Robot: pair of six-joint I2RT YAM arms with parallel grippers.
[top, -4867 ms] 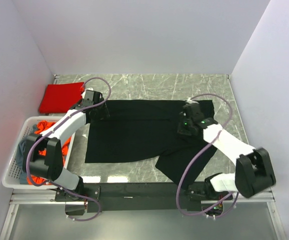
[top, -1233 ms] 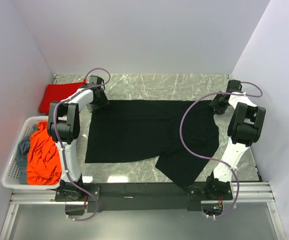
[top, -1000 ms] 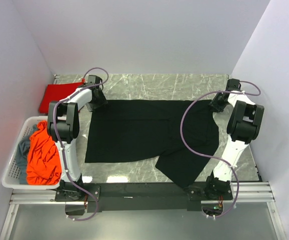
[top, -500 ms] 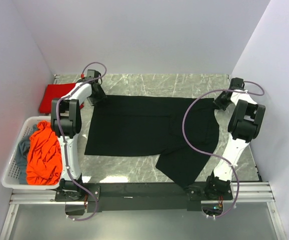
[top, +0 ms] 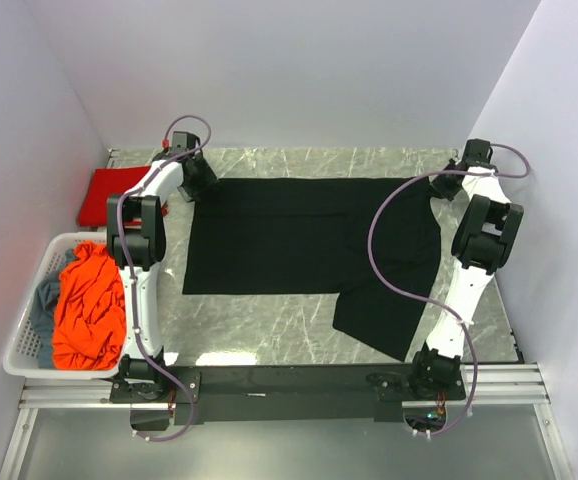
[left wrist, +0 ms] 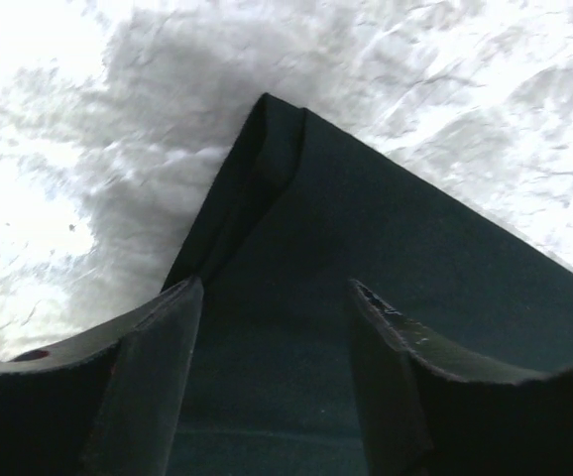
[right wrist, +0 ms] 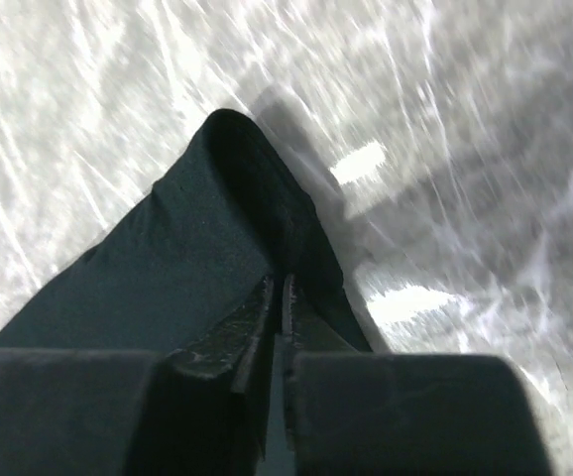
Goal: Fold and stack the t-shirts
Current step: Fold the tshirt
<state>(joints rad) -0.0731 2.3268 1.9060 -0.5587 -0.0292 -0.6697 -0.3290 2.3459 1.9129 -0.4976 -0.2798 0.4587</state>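
One black t-shirt (top: 289, 235) now farther back

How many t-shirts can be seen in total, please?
4: black t-shirt spread mid-table; red t-shirt folded far left; orange-red t-shirt and grey-blue t-shirt in the basket. More may lie underneath.

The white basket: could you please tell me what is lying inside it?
In the basket, an orange-red t-shirt lies on top, a grey-blue one showing at its left edge; anything beneath them is covered.
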